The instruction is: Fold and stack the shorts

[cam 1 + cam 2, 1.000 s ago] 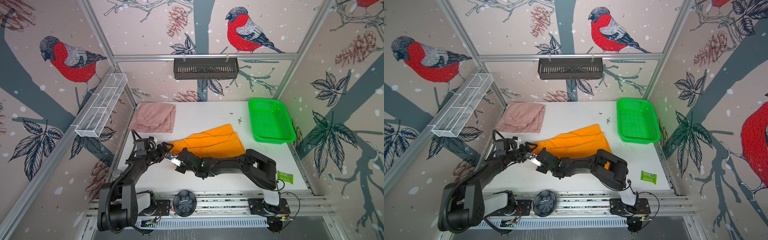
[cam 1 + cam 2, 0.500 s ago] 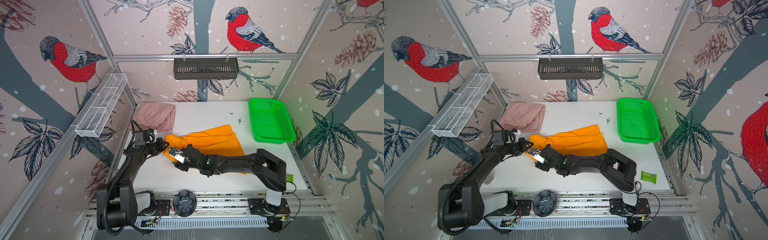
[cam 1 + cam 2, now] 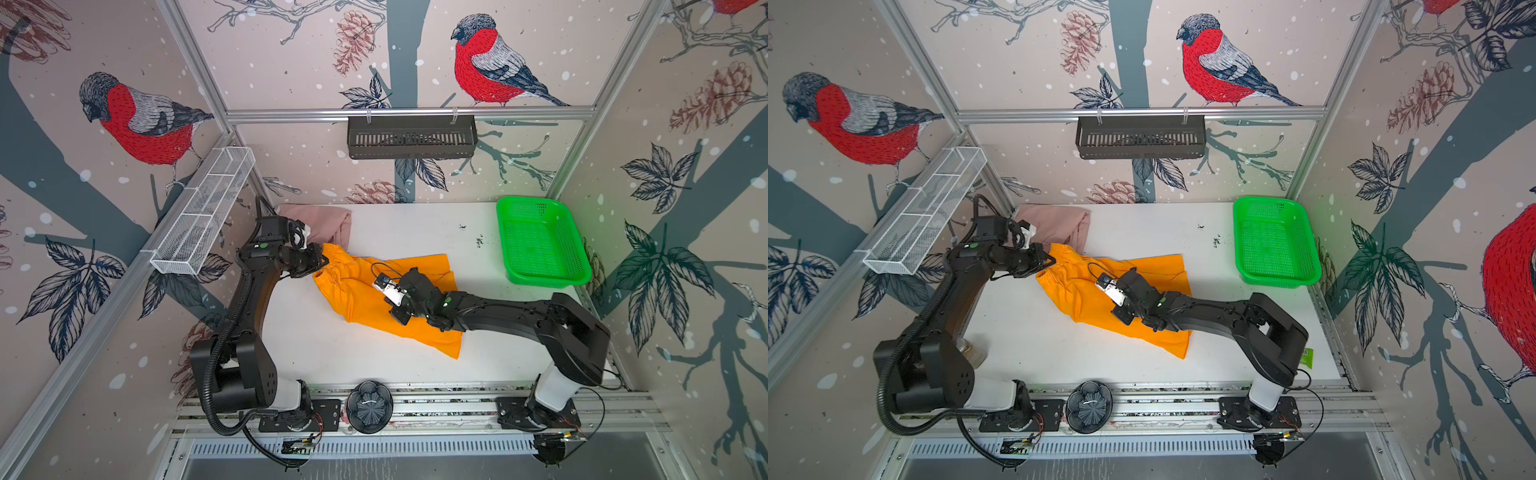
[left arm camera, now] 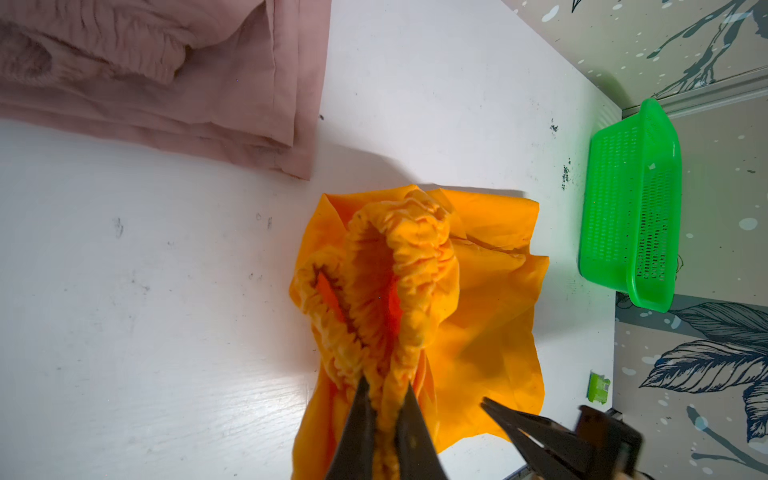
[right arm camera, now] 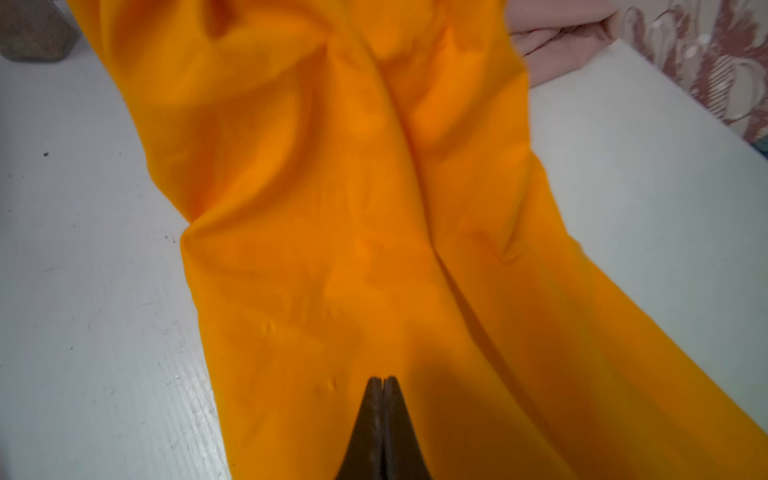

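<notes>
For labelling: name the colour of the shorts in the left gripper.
Bright orange shorts, clearest in left wrist view.

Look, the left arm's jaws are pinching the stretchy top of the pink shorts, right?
Not quite. The left jaws are pinching the stretchy top of the orange shorts, not the pink shorts. The left wrist view shows the orange waistband caught between them.

No text, label, brand, number or sign can be read in any view. A small green packet (image 3: 1307,357) lies at about four o'clock on the table (image 3: 1059,345); any print on it is too small to tell.
</notes>
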Robot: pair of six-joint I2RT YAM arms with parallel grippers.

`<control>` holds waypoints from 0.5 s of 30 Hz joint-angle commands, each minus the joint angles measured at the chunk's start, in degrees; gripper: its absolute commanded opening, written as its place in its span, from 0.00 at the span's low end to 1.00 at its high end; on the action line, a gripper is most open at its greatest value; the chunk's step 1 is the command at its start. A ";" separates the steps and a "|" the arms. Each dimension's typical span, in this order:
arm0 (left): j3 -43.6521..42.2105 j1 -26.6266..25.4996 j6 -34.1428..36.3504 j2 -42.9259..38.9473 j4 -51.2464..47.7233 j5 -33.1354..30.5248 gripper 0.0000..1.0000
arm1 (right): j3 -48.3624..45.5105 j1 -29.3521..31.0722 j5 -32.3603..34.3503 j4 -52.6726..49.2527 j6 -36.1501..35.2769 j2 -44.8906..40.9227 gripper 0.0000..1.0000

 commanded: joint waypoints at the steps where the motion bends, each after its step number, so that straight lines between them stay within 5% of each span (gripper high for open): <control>1: 3.85 0.00 2.93 1.60 -4.59 -0.56 0.00 | 2.69 2.66 -3.92 0.74 -1.53 5.64 0.03; 8: 7.95 -0.03 3.57 3.17 -6.06 -0.63 0.00 | 11.17 4.23 -10.31 0.92 0.97 18.09 0.02; 15: 9.07 -0.04 4.86 3.52 -7.09 -1.84 0.00 | 13.17 2.57 -13.29 2.78 4.81 15.31 0.22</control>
